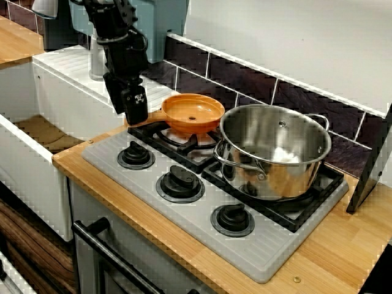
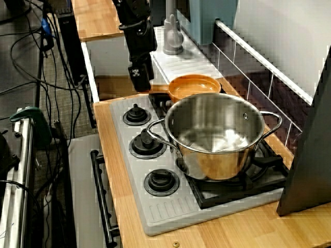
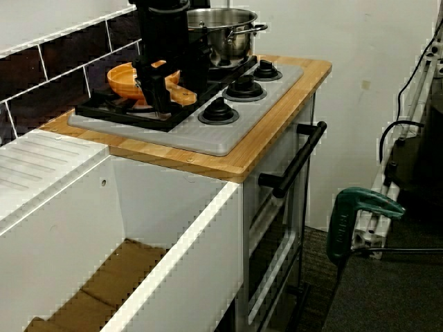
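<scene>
Orange pan (image 1: 195, 112) sits just beside the gripper (image 1: 136, 113) in the front view, with the arm pointing down at a slight tilt. In the view along the counter, the pan (image 2: 194, 85) lies just beyond the gripper (image 2: 140, 82). Seen across the sink, the fingers (image 3: 149, 93) straddle the pan's handle (image 3: 178, 93), but whether they clamp it cannot be told.

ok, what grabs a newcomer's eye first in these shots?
The large shiny stainless-steel pot dominates, sitting on the black grate of the grey ribbed hob. On the neighbouring burner, nearer the tiled wall, sits a round orange plastic pan. The black robot arm reaches down to that pan's handle, jaws right at it, though whether they grip it cannot be told.
</scene>
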